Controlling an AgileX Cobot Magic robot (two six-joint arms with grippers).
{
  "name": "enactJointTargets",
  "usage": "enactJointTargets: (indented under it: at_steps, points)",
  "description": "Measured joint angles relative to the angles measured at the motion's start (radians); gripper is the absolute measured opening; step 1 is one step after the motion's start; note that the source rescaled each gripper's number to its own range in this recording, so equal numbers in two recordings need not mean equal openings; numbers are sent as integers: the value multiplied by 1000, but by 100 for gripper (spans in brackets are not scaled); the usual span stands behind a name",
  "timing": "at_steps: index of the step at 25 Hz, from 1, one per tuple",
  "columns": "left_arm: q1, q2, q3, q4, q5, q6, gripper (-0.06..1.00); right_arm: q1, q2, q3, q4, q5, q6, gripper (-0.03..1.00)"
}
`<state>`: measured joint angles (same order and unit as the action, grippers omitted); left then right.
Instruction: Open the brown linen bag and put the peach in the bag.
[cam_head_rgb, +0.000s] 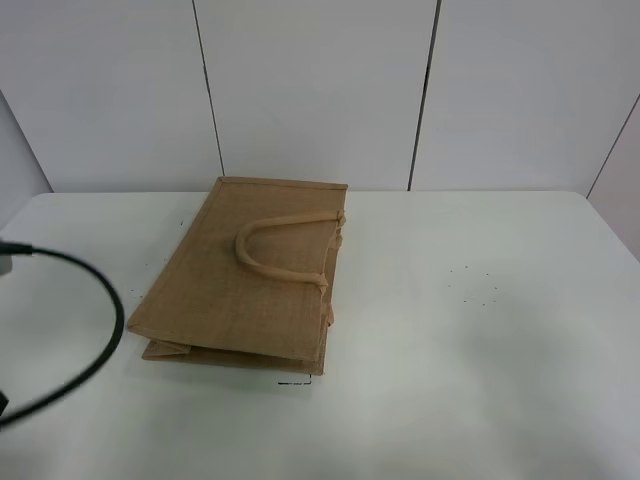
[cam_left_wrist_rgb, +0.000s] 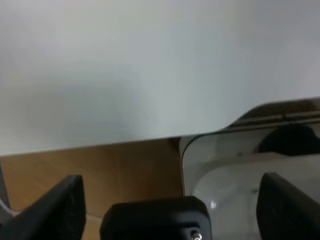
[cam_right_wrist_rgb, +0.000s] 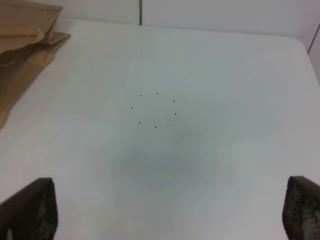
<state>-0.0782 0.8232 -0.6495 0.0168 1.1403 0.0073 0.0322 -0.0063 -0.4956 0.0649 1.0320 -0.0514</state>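
A white table (cam_head_rgb: 480, 330) fills the overhead view, with grey wall panels behind its far edge. A brown linen bag (cam_head_rgb: 245, 285) lies flat and closed on the table, left of the middle. Its base points toward the left, and its mouth points toward the right. One thick, light-tan loop handle (cam_head_rgb: 280, 250) rests on top of the flattened bag, curving across its right half. The side folds show as layered edges at the end nearest the front of the table.

The peach is not visible in any of the three views.

A black cable (cam_head_rgb: 85, 330) arcs over the left edge of the table, near the front left corner. Neither arm shows in the overhead view.

The left gripper (cam_left_wrist_rgb: 172, 210) has its two dark fingers spread wide apart, holding nothing. Its camera looks past the table's edge, with a wood-coloured surface and a grey curved object below; what that object is cannot be made out.

The right gripper (cam_right_wrist_rgb: 165, 212) also has its fingers wide apart and empty. It hovers over bare table toward the right side, short of a small ring of black dots (cam_right_wrist_rgb: 156, 109). A corner of the bag appears at the edge of that view.
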Motion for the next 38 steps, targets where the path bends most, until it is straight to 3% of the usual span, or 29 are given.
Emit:
enactJointTargets:
  at_steps: [4,18,38]
  points:
    - [0,-207,136,-1,-65,0,100,0,0,0,0,0,0,100]
    - [0,-787,145,-4,-88,0,100,0,0,0,3,0,0,100]
    - [0,-826,145,-4,-88,0,100,0,0,0,4,0,0,100]
